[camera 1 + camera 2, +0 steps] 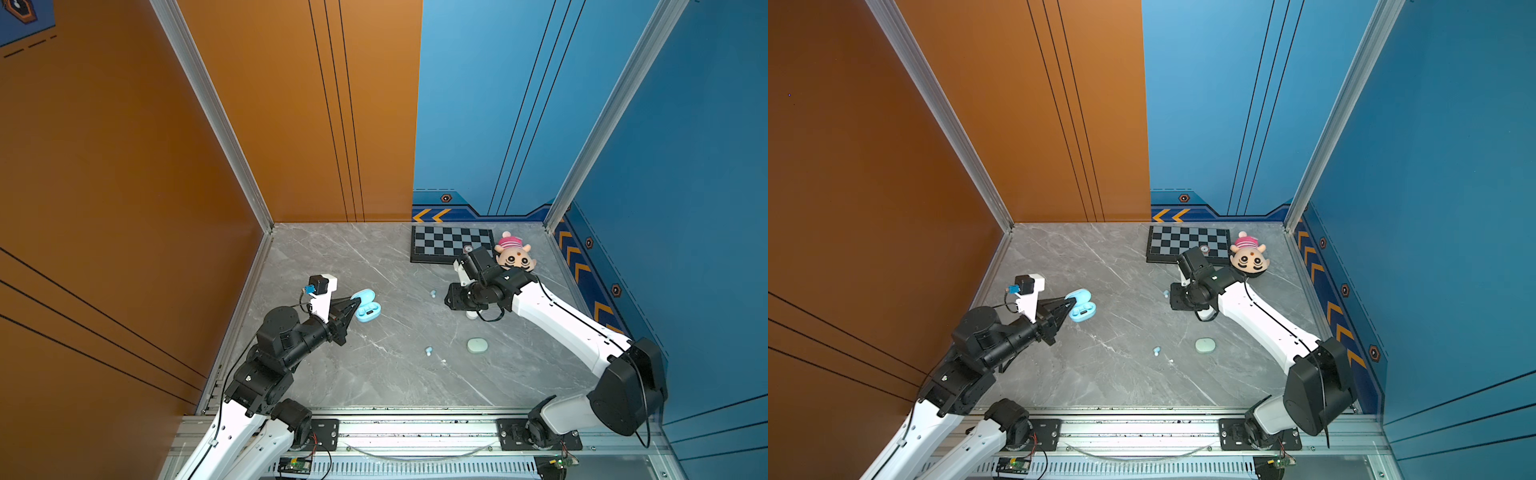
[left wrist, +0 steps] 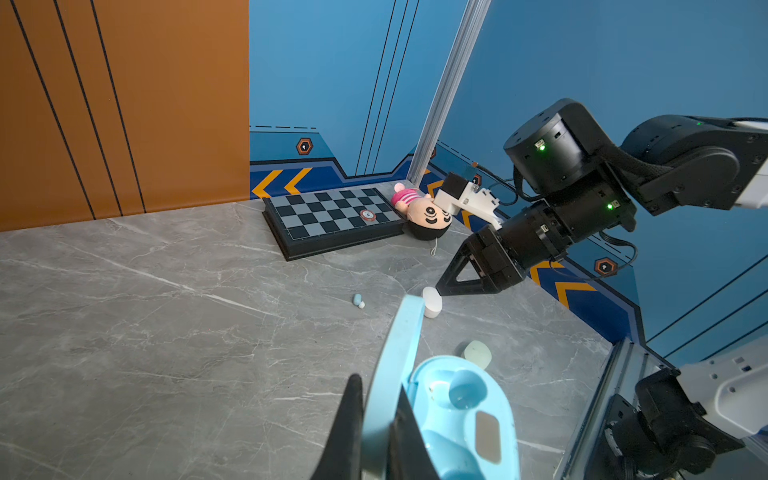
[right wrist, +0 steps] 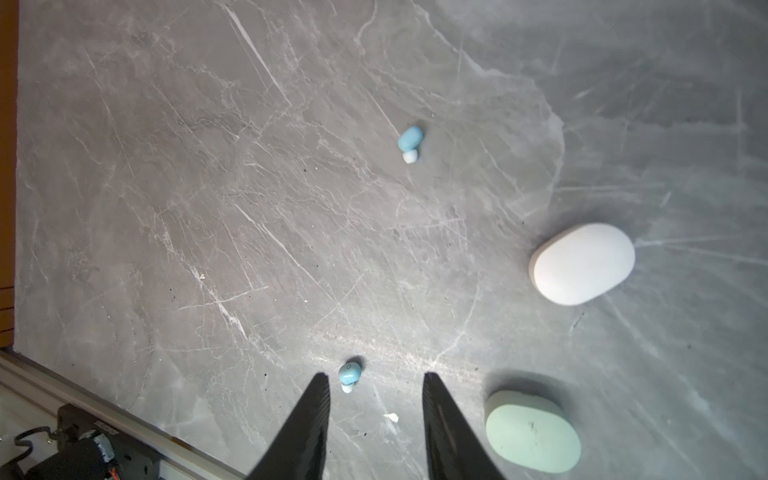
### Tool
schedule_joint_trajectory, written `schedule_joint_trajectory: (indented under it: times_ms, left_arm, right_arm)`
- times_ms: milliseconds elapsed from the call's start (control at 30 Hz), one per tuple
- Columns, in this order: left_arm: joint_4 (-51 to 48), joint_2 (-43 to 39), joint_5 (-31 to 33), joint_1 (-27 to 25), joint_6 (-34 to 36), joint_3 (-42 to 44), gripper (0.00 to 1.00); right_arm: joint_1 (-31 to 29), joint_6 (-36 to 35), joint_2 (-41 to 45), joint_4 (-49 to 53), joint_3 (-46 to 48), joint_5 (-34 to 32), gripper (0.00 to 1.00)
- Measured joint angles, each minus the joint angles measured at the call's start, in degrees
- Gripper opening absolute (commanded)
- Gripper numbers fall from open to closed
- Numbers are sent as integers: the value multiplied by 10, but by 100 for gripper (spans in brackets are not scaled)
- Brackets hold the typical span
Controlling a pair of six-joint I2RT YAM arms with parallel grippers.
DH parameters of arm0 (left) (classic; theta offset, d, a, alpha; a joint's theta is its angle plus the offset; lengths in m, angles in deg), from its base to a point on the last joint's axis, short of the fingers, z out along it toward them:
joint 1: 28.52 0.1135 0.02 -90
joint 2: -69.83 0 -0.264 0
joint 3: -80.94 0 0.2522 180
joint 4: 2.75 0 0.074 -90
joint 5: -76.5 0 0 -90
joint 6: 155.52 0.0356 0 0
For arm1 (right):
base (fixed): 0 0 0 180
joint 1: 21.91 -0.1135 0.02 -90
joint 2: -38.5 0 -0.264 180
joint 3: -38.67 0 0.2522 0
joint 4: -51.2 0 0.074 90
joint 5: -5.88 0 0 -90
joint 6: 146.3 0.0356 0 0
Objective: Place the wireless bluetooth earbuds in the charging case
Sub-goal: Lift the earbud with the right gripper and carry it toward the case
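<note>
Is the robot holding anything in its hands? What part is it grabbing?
The left end effector pinches the pale blue plastic oval charging case by its raised open lid. The right end effector is open and holds nothing.

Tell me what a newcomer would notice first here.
The open blue charging case, pinched by its lid in the shut left gripper, at left. A plush doll beside the chessboard in the far right corner, and two loose blue earbuds near the open right gripper.

Left sits the open charging case [image 1: 365, 307]; chessboard [image 1: 451, 243] at the back, plush toy [image 1: 515, 255] just right of it; far earbud [image 1: 433, 294] centre, near earbud [image 1: 428, 351] in front, closed case [image 1: 476, 345] right of that.
</note>
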Motion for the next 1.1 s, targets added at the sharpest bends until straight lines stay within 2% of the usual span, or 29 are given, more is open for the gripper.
schedule_joint_trajectory:
  times_ms: [233, 467, 767, 1100]
  left_arm:
    - [3, -14, -5, 0, -7, 29, 0]
    - [2, -21, -15, 0, -25, 47, 0]
    - [12, -42, -17, 0, -40, 62, 0]
    - [19, -46, -17, 0, -46, 73, 0]
  right_arm:
    - [-9, 210, -11, 50, 45, 14, 43]
    - [-82, 339, -133, 70, -20, 29, 48]
    - [-108, 420, -214, 80, -62, 42, 50]
    - [-119, 451, -257, 80, -64, 78, 47]
